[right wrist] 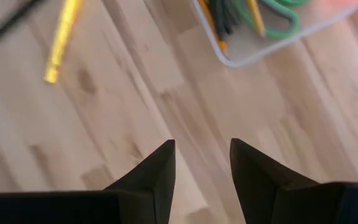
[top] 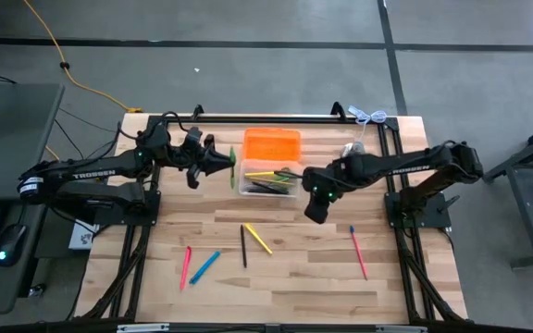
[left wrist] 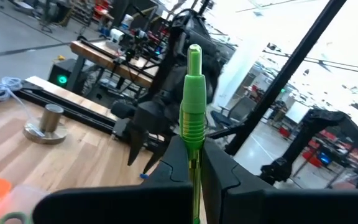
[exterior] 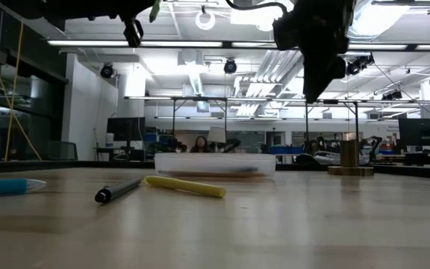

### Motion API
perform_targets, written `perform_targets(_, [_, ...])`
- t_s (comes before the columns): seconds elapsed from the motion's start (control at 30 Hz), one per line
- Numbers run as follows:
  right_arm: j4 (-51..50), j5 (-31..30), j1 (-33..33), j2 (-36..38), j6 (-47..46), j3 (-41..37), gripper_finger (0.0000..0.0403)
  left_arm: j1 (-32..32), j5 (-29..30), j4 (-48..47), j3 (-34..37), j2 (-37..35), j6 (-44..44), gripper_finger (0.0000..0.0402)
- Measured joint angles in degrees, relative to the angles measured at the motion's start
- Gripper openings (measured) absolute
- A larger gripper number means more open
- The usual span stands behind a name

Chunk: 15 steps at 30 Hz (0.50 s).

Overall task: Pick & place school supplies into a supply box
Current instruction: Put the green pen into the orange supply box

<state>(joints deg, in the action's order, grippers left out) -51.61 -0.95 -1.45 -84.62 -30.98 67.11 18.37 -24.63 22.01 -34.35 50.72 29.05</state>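
Observation:
My left gripper (top: pixel 222 163) is shut on a green pen (left wrist: pixel 193 106) and hovers level, just left of the supply box (top: pixel 268 178). This clear box stands on the table by its bottom and holds several pens and green-handled scissors (right wrist: pixel 277 17). My right gripper (top: pixel 315 209) points down, open, over bare wood near the box's right end, with nothing between its fingers (right wrist: pixel 156 174). On the table nearer the front lie a yellow marker (top: pixel 258 238), a black pen (top: pixel 243 246), a pink pen (top: pixel 185 265), a blue pen (top: pixel 204 266) and a red pen (top: pixel 357 252). My left gripper pinches the green pen's shaft (left wrist: pixel 194 163) between its two fingers. The fingers come level from the table's left and lie across the pen. The capped, ribbed end (left wrist: pixel 193 93) sticks out past the fingers, and the pen is lifted clear of the table.
A bright orange rectangular piece (top: pixel 272 143) lies just behind the box. A metal cylinder on a round disc base stands at the far right, next to a coiled white cable (top: pixel 370 116). Bare wood lies between the loose pens along the front.

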Motion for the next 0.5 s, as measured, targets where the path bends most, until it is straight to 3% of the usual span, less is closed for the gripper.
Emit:
perform_targets(0.1, [-2.01,-3.0,-1.06,0.0,0.06,0.0,0.0129,-0.02,1.64,-0.97,-0.27,0.0,-0.36,0.0036])
perform_targets(0.2, [-4.2,-4.71,-1.95,0.0,0.04,0.0,0.0129,-0.02,3.44,-7.83,-3.4,0.47,-3.03,0.0036])
perform_targets(0.5, [-5.01,-8.22,-3.27,0.0,-0.02,0.0,0.0129,-0.06,8.98,-29.48,-20.1,7.54,-15.36,0.0039])
